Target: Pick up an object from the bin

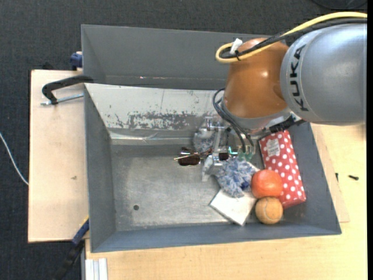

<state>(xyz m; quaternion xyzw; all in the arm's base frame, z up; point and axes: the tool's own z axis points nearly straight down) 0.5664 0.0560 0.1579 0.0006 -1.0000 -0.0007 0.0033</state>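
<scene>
Left half of the bin (111,174): bare grey metal floor, scuffed and dull, with the far wall scratched and speckled. Toward the middle lies a small dark piece (189,158), glossy brown-black, thin and flat-looking; what it is, too small to tell. Just right of it hangs the gripper (211,156), low over the floor under the arm's orange cover (256,86). It is a tangle of bright metal and cables, and I cannot tell whether the jaws are spread or pressed together, or whether they touch the dark piece. On the gripper's near-right side sits a crumpled cloth (236,177), blue and white, soft and bunched. Nearer than that is a white card (231,207), flat, square-cornered and matte. Right again are a red ball (267,184), smooth and round, and a tan ball (268,210) touching it on the near side. Against the right wall lies a red box (284,162) with white dots, long and hard-edged. Judged step: the reach, with nothing lifted yet. Likely targets are the dark piece or the cloth, both beside the gripper. The next move calls for centring over one of them. The thin dark piece needs a low, exact pinch against the floor, while the cloth would bunch and forgive.
</scene>
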